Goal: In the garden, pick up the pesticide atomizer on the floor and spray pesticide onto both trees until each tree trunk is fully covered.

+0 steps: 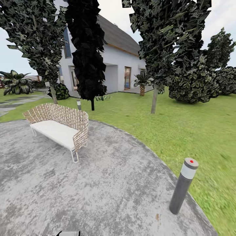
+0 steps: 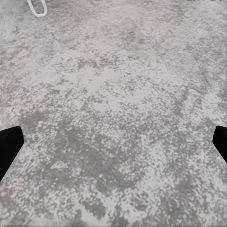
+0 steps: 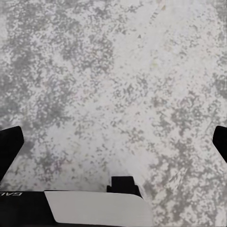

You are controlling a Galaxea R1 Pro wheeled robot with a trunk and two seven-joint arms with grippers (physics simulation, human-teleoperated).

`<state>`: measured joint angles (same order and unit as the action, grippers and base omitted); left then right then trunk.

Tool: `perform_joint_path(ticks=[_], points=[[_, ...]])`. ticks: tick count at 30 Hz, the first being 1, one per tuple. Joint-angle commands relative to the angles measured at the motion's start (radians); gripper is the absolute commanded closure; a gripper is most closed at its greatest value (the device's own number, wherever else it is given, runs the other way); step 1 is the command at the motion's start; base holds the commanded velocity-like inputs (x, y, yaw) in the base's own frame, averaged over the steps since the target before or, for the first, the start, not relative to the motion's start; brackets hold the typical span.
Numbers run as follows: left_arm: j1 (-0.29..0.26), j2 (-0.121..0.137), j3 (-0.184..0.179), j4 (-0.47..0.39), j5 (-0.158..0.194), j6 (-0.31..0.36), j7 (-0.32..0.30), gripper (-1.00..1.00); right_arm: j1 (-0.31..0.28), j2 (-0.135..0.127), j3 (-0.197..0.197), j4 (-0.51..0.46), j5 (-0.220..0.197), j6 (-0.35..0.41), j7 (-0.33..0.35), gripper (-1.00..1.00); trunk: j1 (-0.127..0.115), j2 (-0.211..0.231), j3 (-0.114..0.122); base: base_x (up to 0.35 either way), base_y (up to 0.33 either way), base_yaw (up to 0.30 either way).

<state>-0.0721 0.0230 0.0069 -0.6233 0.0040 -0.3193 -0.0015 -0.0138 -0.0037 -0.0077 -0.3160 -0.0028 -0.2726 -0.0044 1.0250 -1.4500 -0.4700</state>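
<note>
Gravel is lying under both grippers, left and right, fingers spread apart and holding nothing. Atomizer is not showing. A trunk is standing on the grass ahead. Advice: scan the lawn before driving off.

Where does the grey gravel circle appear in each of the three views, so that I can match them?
Head view: the gravel circle covers the lower part, under the bench, reaching the bollard.
Left wrist view: gravel across the picture, beyond the left end effector.
Right wrist view: gravel likewise, beyond the right end effector.
Shared landmark: the bench's white leg, also in the left wrist view.
</note>
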Motion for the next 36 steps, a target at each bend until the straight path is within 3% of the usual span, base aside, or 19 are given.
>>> perform_joint_path(ticks=[1, 26, 36], points=[[0.0, 0.0, 0.0, 0.0, 0.0, 0.0, 0.0, -1.0, 0.0, 0.0, 0.0, 0.0, 0.0, 0.0, 0.0, -1.0, 0.0, 0.0, 0.0, 0.0, 0.0, 0.259], [0.0, -0.001, -0.001, -0.001, -0.001, 0.0, -0.002, -1.0, 0.0, 0.0, 0.0, 0.003, 0.0, 0.0, 0.0, -1.0, 0.0, 0.0, 0.0, 0.0, 0.0, 0.272], [0.0, -0.001, 0.0, -0.001, 0.0, -0.001, -0.003, -1.0, 0.0, 0.002, 0.0, 0.006, 0.001, 0.0, 0.0, -1.0, 0.038, -0.07, -0.031, 0.0, 0.0, 0.274]])
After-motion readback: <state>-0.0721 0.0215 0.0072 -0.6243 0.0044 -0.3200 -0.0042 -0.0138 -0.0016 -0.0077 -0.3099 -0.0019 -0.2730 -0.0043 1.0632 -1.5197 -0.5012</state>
